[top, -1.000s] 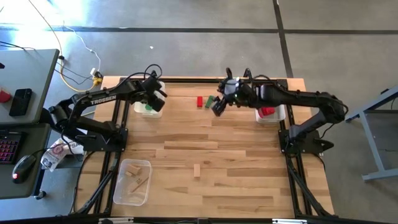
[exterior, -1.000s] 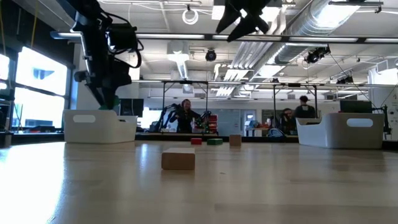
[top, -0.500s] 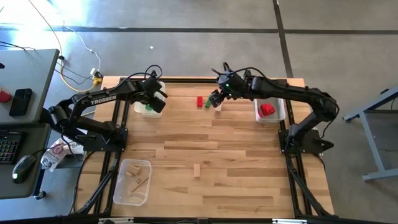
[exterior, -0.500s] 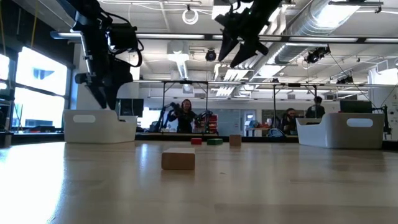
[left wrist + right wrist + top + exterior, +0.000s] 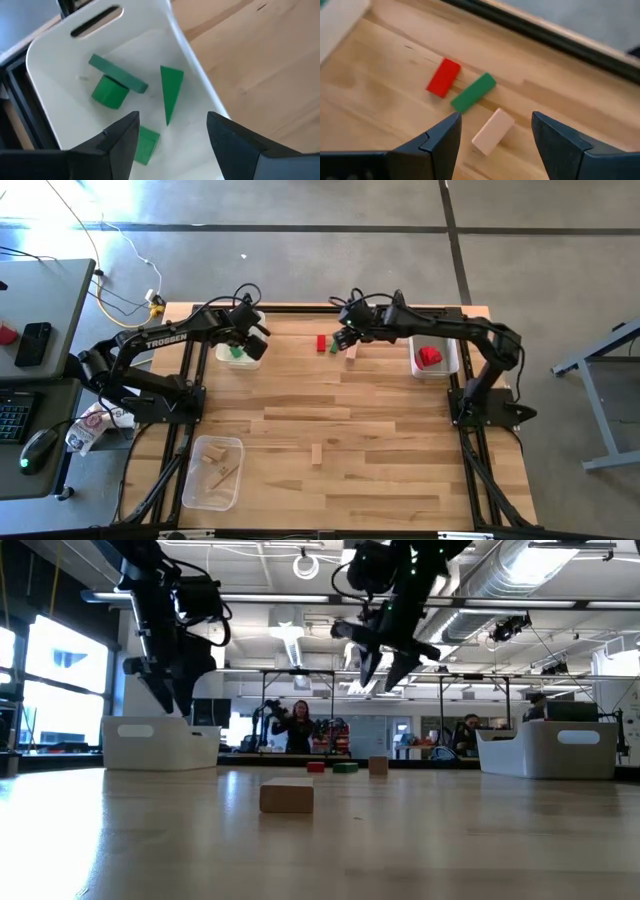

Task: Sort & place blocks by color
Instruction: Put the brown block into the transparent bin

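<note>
Right gripper (image 5: 345, 340) poised over far edge of bench (image 5: 300, 420), fingers wide and empty, lined up on plain block (image 5: 492, 131) beside green bar (image 5: 473, 92) and red bar (image 5: 443, 77). Left gripper (image 5: 170, 132) spread empty above far-left bin (image 5: 47, 45), green blocks (image 5: 117, 87) inside.

I see three blocks (image 5: 470, 107) lying close together on the counter (image 5: 380, 460). My left pincer (image 5: 172, 137) hangs over a bin (image 5: 50, 55) holding four pieces (image 5: 127, 100).
</note>
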Controlling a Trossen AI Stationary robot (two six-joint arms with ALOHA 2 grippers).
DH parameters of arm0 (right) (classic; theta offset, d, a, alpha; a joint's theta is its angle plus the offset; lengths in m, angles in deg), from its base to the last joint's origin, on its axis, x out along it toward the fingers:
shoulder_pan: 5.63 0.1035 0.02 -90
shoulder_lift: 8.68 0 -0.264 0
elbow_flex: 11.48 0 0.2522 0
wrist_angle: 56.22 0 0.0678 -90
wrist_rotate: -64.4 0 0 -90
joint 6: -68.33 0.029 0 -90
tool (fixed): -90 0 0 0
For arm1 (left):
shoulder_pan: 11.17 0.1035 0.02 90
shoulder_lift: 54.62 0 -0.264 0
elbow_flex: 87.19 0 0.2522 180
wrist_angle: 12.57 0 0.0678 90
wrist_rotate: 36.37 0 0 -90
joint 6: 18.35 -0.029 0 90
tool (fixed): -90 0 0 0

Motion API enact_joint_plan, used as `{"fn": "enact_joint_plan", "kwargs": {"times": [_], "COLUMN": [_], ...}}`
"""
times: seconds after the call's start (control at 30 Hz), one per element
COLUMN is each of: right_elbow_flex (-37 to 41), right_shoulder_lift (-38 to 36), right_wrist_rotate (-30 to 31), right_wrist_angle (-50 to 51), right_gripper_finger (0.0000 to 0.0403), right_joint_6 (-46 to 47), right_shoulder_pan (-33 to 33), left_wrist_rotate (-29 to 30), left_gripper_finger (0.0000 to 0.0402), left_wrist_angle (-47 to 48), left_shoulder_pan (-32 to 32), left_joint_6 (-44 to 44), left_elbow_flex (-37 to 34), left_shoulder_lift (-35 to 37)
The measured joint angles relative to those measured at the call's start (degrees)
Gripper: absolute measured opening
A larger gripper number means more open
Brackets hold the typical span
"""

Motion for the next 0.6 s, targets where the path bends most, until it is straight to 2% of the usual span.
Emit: {"fn": "enact_joint_plan", "kwargs": {"times": [0.37, 0.6], "right_elbow_flex": [0.0, 0.0], "right_shoulder_lift": [7.07, 12.06], "right_wrist_rotate": [-0.69, -3.09], "right_wrist_angle": [1.17, 1.62], "right_gripper_finger": [0.0227, 0.0227], "right_joint_6": [10.0, 13.1], "right_shoulder_pan": [-0.07, -0.07], "left_wrist_rotate": [0.0, 2.86], "left_gripper_finger": [0.0219, 0.0219], "left_wrist_angle": [-1.88, -6.05], "left_shoulder_pan": [-0.11, -3.82], "left_joint_6": [-2.68, -8.31], "left_elbow_flex": [0.0, -0.02], "left_shoulder_lift": [-0.02, 0.36]}}
